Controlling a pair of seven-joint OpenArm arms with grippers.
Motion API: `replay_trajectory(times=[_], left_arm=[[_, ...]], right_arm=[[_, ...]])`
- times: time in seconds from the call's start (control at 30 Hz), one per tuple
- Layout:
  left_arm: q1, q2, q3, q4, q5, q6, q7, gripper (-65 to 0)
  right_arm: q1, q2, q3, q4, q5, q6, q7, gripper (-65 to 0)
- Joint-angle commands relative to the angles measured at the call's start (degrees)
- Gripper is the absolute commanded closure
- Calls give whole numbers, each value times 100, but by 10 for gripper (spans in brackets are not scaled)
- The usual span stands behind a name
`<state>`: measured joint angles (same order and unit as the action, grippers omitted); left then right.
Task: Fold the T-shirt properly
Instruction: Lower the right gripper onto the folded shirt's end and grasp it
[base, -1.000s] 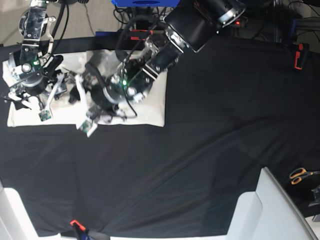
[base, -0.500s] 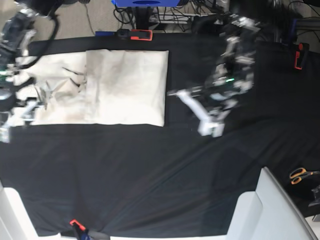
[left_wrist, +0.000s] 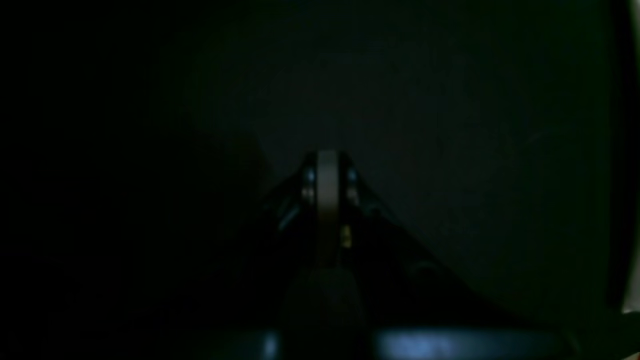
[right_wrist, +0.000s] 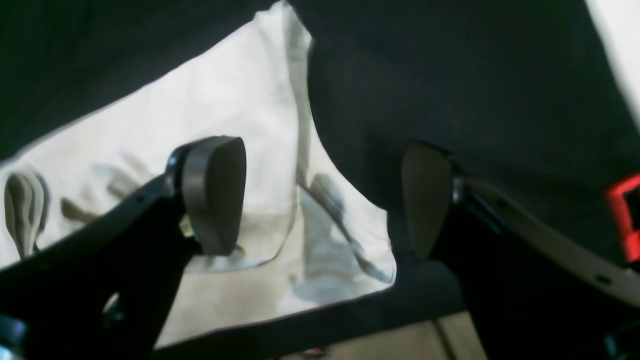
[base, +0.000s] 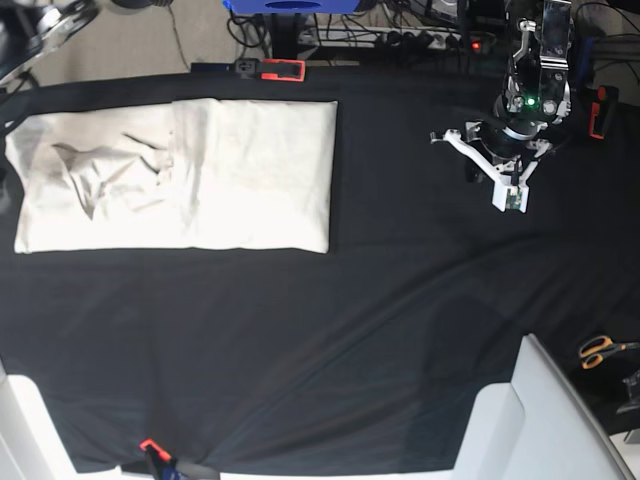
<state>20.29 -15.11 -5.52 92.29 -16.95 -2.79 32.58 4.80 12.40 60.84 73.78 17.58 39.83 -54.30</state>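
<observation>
Base view: left gripper (base: 505, 180) hangs at two o'clock over the black cloth (base: 400, 330), clenched on nothing. Right gripper (right_wrist: 320, 200) gapes wide, empty, above the T-shirt (base: 180, 175), which lies folded at ten o'clock. Scissors (base: 603, 350) sit at four o'clock.

The left gripper (base: 507, 170) hangs over the far right of the scene, its wrist upright above it, and in its wrist view (left_wrist: 327, 195) the two fingers press flat together. The right gripper (right_wrist: 320, 195) stands at the far left edge, barely in the base view, its two pads (right_wrist: 215, 192) spread wide with nothing between them.
</observation>
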Motion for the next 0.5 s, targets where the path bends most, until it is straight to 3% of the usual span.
replay_trajectory(times=[0.0,0.17,0.27,0.47], left_arm=[[-38,-31,-15,112,-15,11,-133,0],[-38,-31,-50,129,-15,11,-133,0],[-38,-49,-50,129,-15,11,-133,0],[-38,-49,-50,94,-15,11,-133,0]], right_arm=[[114,294,92,-235,215,17,19,-465],[122,979,118,-1703,848,17,-7,-543],[149,1270,118,-2424,1006,17,-25,-551],[184,1261,101,-2846,1006,17,-183,-551]])
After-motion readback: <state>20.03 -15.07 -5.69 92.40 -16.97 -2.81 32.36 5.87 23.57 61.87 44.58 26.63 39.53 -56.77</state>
